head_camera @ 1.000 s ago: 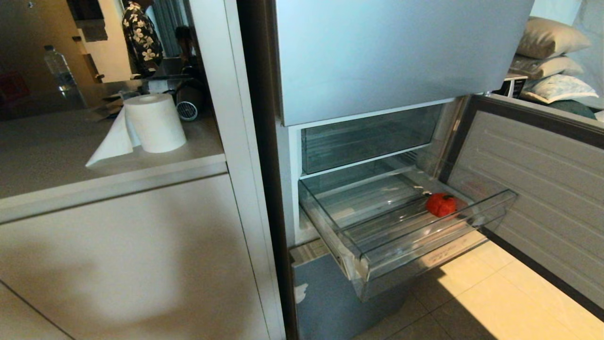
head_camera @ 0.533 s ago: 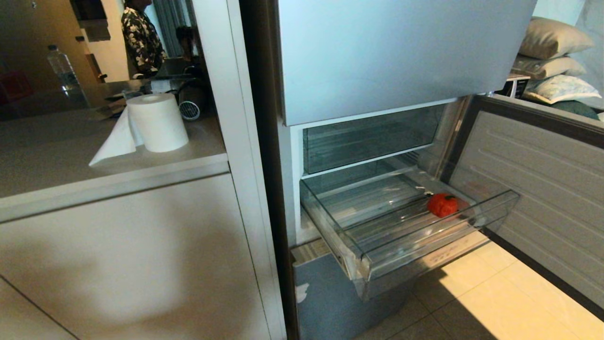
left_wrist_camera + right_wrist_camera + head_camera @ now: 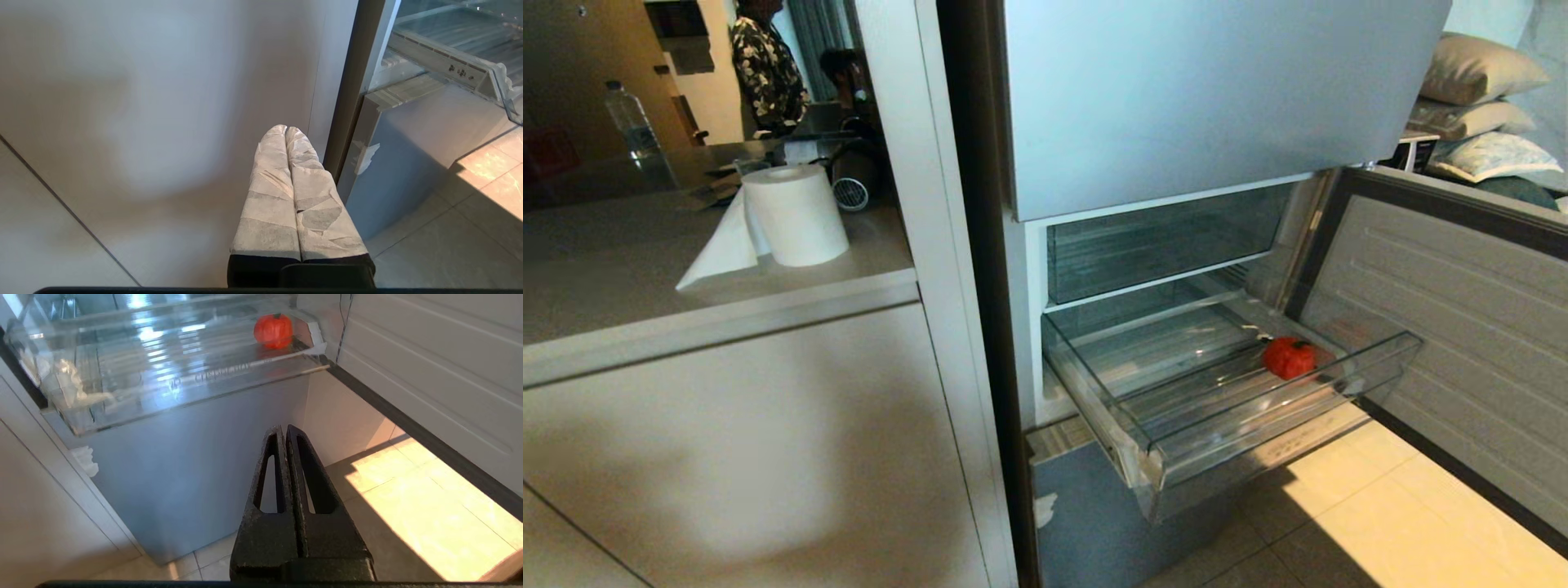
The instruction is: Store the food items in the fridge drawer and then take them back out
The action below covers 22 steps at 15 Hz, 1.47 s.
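Kitchen tabletop (image 3: 621,269) fills the frame's left; right of centre, a round red tomato (image 3: 1289,358) sits in the clear ribbed drawer (image 3: 1258,429). Left hand (image 3: 286,130), cloth-wrapped, pressed closed, empty. Right hand (image 3: 284,429), black, closed, empty, tomato (image 3: 273,330) above.

Left gripper (image 3: 286,132): tape-wrapped fingers (image 3: 269,196) pressed together, holding nothing
Behind it: pale cabinet panel (image 3: 143,122)
Beside it: silver-blue fridge front (image 3: 408,163)
Above that: fridge drawer (image 3: 457,53), pulled out
Below: tiled floor (image 3: 449,237)
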Tool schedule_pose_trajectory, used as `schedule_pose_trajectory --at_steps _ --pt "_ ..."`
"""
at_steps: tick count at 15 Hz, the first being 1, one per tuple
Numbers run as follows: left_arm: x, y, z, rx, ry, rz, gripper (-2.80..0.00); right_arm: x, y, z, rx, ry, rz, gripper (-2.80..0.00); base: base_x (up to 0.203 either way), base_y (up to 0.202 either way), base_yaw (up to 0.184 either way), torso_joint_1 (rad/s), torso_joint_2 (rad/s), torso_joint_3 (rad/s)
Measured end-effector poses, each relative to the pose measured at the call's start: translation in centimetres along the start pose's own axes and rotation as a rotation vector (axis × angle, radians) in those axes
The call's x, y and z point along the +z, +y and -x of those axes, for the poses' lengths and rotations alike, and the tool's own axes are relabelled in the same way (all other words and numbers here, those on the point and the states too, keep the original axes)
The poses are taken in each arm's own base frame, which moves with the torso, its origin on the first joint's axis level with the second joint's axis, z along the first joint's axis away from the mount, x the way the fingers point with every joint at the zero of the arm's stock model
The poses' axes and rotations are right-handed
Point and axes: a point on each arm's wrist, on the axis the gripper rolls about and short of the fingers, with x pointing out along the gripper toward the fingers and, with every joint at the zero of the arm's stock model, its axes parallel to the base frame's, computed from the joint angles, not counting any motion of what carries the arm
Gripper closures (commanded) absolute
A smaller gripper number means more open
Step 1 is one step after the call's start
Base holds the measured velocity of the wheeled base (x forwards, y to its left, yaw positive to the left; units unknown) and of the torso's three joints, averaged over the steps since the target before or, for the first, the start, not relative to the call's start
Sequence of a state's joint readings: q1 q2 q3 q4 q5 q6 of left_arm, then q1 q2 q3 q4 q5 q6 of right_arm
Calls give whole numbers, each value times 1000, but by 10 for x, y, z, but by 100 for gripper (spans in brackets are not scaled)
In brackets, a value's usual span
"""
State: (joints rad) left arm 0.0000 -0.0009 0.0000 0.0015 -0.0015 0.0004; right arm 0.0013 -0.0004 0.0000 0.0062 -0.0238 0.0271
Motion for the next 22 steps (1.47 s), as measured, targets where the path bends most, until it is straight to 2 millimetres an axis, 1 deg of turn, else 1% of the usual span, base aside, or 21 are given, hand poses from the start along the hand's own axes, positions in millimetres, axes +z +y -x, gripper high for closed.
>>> schedule_pose_trajectory --at_steps 5,7,10,20,22 --pt "0 0 0 0 0 1 0 0 0 0 1 0 1 0 196 0 0 13 8 -3" --pt "0 0 0 0 0 1 0 0 0 0 2 0 2 0 101 0 -1 15 11 4" --pt "0 0 0 0 0 2 0 0 0 0 1 -1 1 0 0 0 0 17 -35 -23" --pt "0 0 0 0 0 2 0 0 0 0 3 1 12 0 0 0 0 170 -334 -165" --pt "0 0 0 0 0 2 0 0 0 0 1 0 6 0 0 0 0 19 -37 -17"
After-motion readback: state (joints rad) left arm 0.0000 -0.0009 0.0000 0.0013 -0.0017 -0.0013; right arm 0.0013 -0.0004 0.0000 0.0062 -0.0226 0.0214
